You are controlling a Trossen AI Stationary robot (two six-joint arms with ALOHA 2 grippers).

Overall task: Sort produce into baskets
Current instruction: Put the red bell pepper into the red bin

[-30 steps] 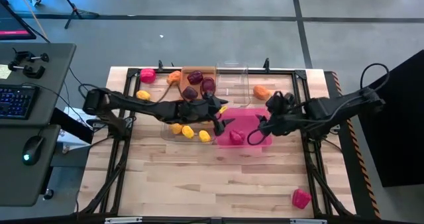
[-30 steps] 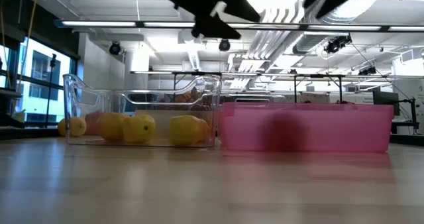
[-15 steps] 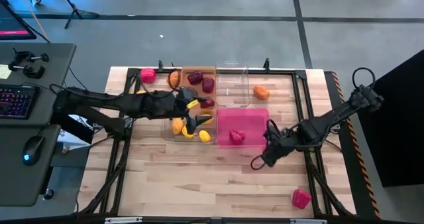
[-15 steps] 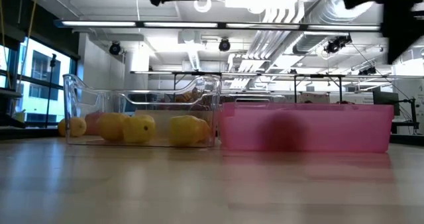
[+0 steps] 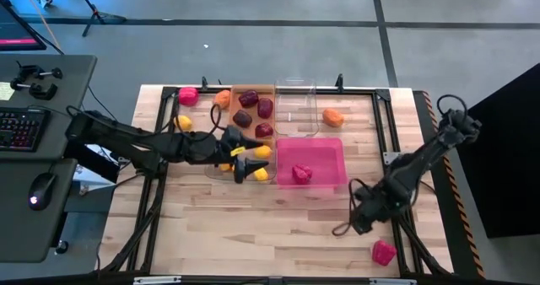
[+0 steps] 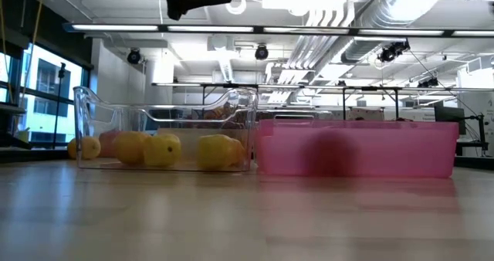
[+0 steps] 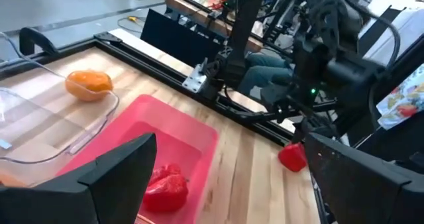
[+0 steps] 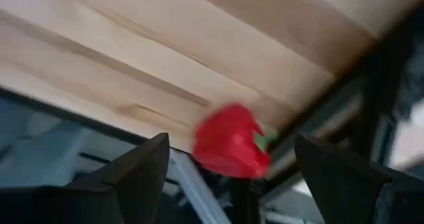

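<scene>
Produce: toy fruits and vegetables, partly sorted by colour, which explains the groupings in the baskets.
Maroon pieces: lie together in the orange basket at the far side of the table.
Yellow pieces: sit in the clear basket just beside the pink basket.
Pink basket contents: one red piece, so reds evidently belong here.
Second clear basket: appears to hold nothing.
Unsorted: a red pepper alone near the table's near right corner; an orange piece beside the second clear basket; a red piece, an orange piece and a yellow piece left of the orange basket.
Right gripper: low over the wood, near the red pepper but not touching; fingers spread wide and holding nothing, the pepper framed between them in the right wrist view, likely lining up for a pick.
Left gripper: hangs above the yellow pieces in the clear basket, fingers parted, nothing held, probably between jobs.
Next: the right gripper needs to close in on the pepper; being rounded, it may roll if nudged.
</scene>
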